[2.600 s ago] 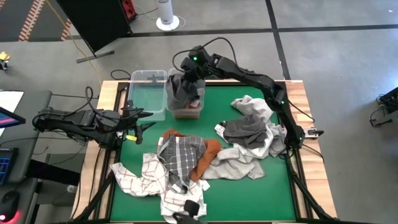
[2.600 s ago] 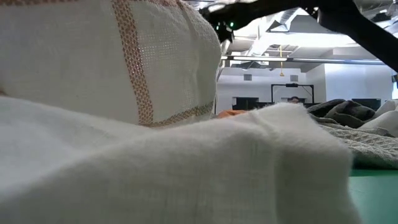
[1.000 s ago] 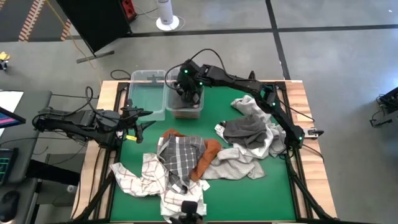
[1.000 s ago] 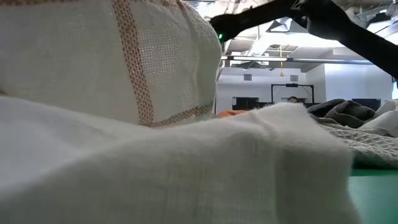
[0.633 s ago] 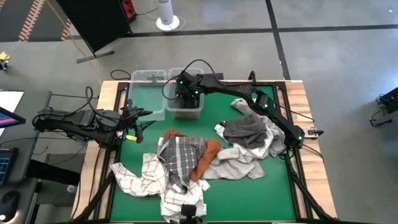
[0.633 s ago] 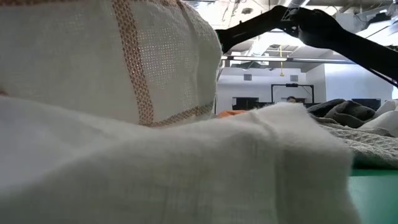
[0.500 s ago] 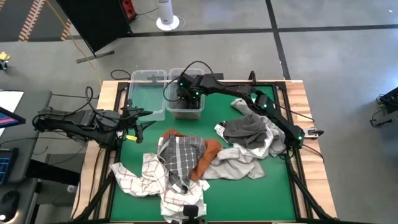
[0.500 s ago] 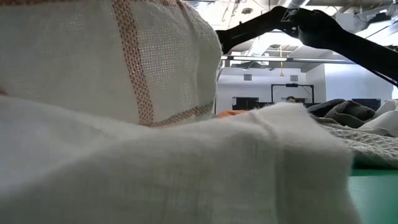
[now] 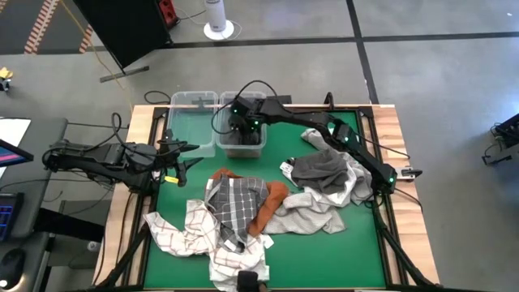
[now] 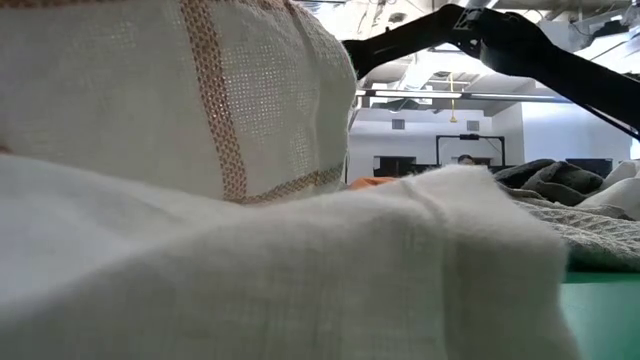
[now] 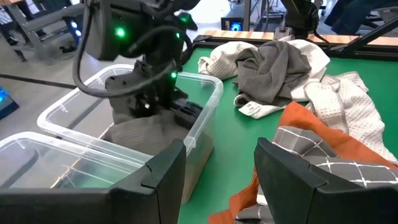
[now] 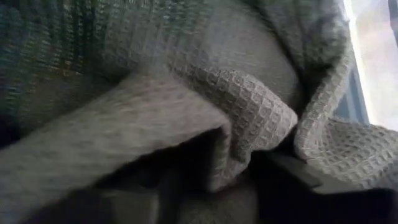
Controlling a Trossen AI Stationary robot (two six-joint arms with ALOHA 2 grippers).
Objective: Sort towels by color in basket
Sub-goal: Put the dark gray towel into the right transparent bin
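The right gripper (image 9: 242, 132) is down inside the right bin (image 9: 261, 143) near the top middle, on a grey waffle towel (image 11: 144, 132) — soft and bumpy. Its claw is opening. Other towels (image 9: 243, 212) lie crumpled below. The left gripper (image 9: 180, 159) waits open.

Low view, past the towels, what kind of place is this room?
Probably a lab or workshop: exposed ceiling ducts, a bare concrete floor around the green-topped table, and dark monitors along the far wall.
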